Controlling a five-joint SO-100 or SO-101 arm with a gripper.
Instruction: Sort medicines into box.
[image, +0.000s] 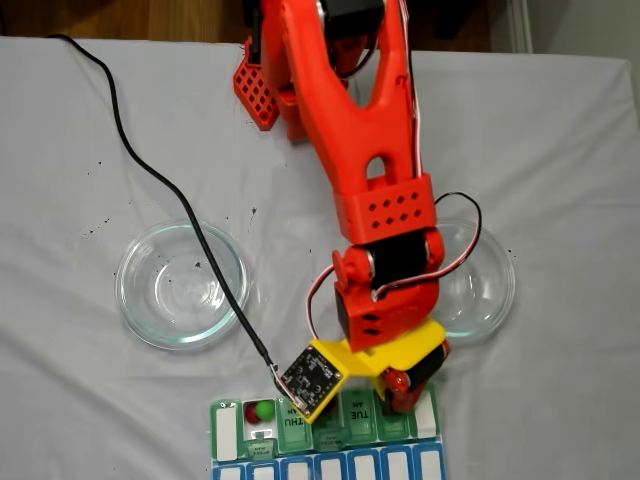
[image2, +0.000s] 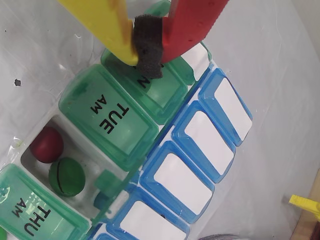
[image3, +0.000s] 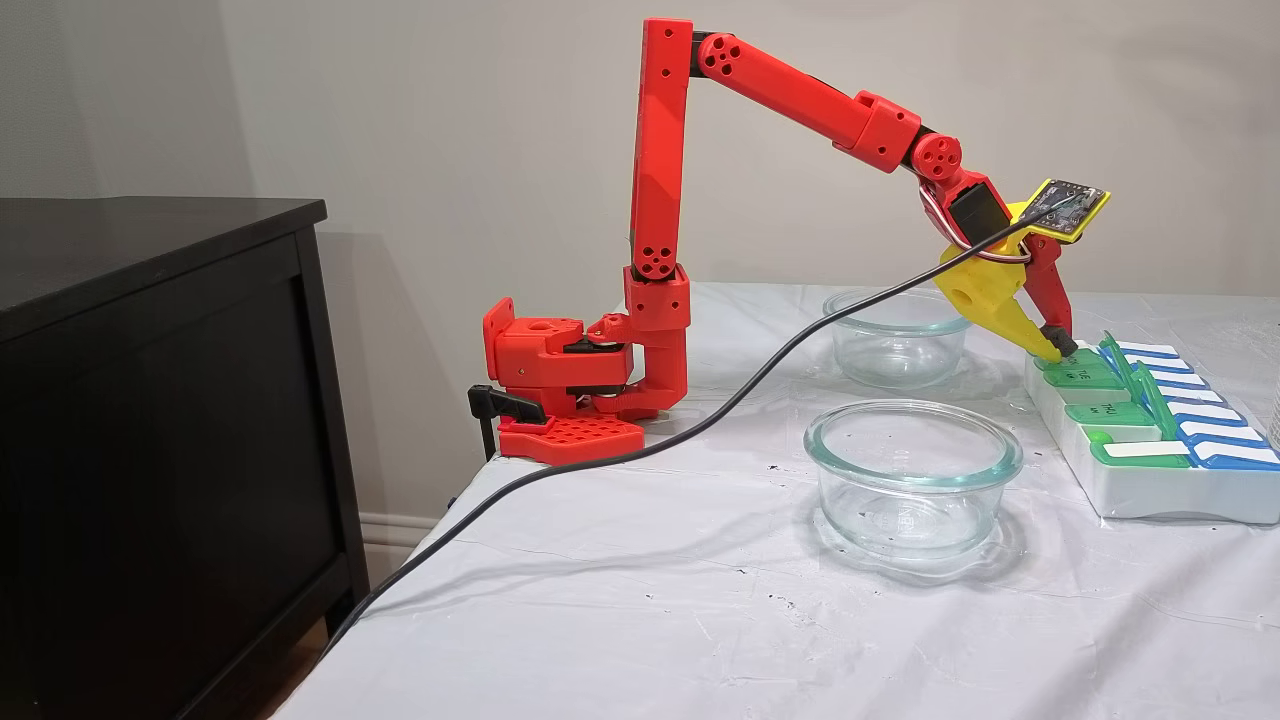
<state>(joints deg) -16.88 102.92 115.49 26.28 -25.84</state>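
The box (image2: 200, 135) is a pill organizer with a row of green lids and a row of blue lids; it lies at the near table edge (image: 330, 450) and at the far right (image3: 1150, 490). My gripper (image2: 147, 52) is shut, its yellow and red fingers pinched on their black foam pad, tips resting on a closed green lid beside the TUE AM lid (image2: 107, 115). It stands over the box's right half (image: 392, 392) and at the box's far end (image3: 1056, 350). An open compartment between the TUE and THU lids holds a dark red pill (image2: 46, 144) and a green pill (image2: 66, 176). Another open compartment left of the THU lid holds a red pill (image: 251, 411) and a green pill (image: 266, 409).
Two clear glass dishes stand on the white cloth, one left of the arm (image: 182, 285) and one partly under it (image: 485, 285). A black cable (image: 160, 180) runs across the table to the wrist camera board (image: 312, 378). A dark cabinet (image3: 150, 400) stands beside the table.
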